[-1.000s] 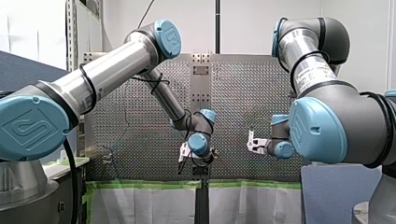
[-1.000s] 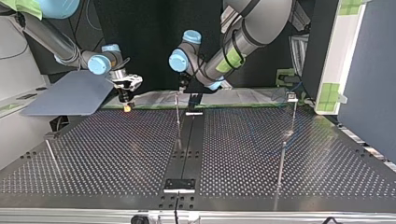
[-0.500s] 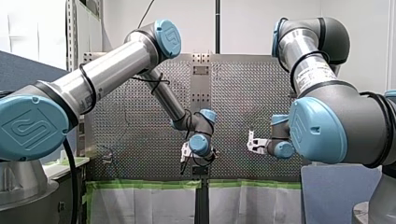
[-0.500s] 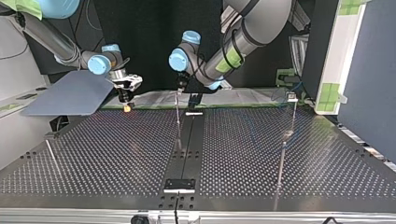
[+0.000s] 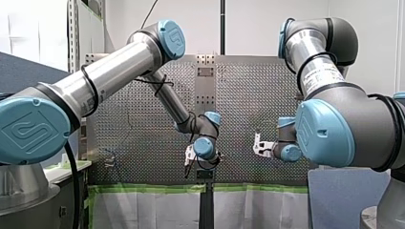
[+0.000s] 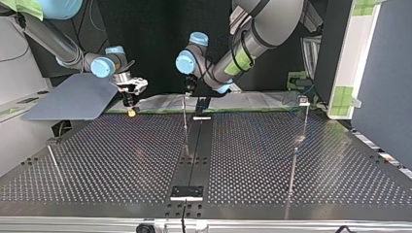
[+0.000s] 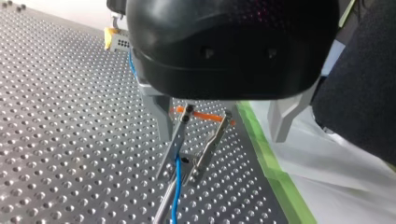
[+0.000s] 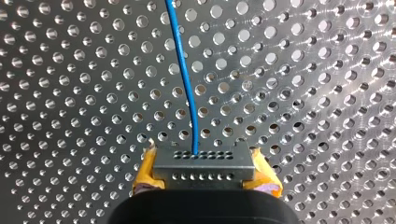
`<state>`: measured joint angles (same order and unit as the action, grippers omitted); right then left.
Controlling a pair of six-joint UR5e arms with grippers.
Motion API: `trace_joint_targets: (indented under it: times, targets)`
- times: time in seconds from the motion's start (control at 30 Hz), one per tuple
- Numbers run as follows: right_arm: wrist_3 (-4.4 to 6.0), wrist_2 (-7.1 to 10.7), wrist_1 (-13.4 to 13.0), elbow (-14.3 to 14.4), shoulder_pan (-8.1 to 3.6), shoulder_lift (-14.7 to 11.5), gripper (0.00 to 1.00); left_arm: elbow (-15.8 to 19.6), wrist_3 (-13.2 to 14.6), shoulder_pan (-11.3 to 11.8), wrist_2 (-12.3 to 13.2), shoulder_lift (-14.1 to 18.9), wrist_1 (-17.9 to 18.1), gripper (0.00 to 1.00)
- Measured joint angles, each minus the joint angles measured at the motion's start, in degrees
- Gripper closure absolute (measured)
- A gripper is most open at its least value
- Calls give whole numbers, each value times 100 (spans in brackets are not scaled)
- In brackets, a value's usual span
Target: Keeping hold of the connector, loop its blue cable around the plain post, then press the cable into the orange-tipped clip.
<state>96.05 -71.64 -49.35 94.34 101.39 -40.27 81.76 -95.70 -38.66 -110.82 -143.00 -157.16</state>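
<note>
My right hand [image 8: 204,173] is shut tight on the grey connector [image 8: 204,163]. Its yellow pads [image 8: 145,175] press on the connector's two sides. The blue cable [image 8: 184,79] comes out of the connector and runs away over the desk [image 8: 70,93], which is full of little holes.

In the top view, my right hand [image 6: 130,104] hangs just above the desk near the far edge, the one with green tape [image 6: 145,110], toward the left corner. My left hand [image 6: 187,91] hangs by the same edge, near its middle. The two hands are well apart.

My left hand [image 7: 219,136] is open wide and holds nothing. Its grey fingers [image 7: 159,114] stand far from each other. The orange-tipped clip [image 7: 180,135] shows between them. It has two thin metal arms that stand up from the desk, with orange [image 7: 205,115] at the top. The blue cable [image 7: 176,186] shows low by the clip's foot. I cannot tell if it is pressed into the clip. The green tape [image 7: 268,161] runs along the desk's edge just beside the clip.
</note>
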Motion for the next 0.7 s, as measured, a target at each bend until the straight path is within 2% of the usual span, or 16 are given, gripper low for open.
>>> trace_joint_targets:
  times: [0.43,0.7]
  targets:
    - [9,0,-11,1,-9,0,100,1,42,-15,-114,26,-21,0]
    - [-3,0,3,1,-15,-1,100,175,70,-187,-254,336,20,0]
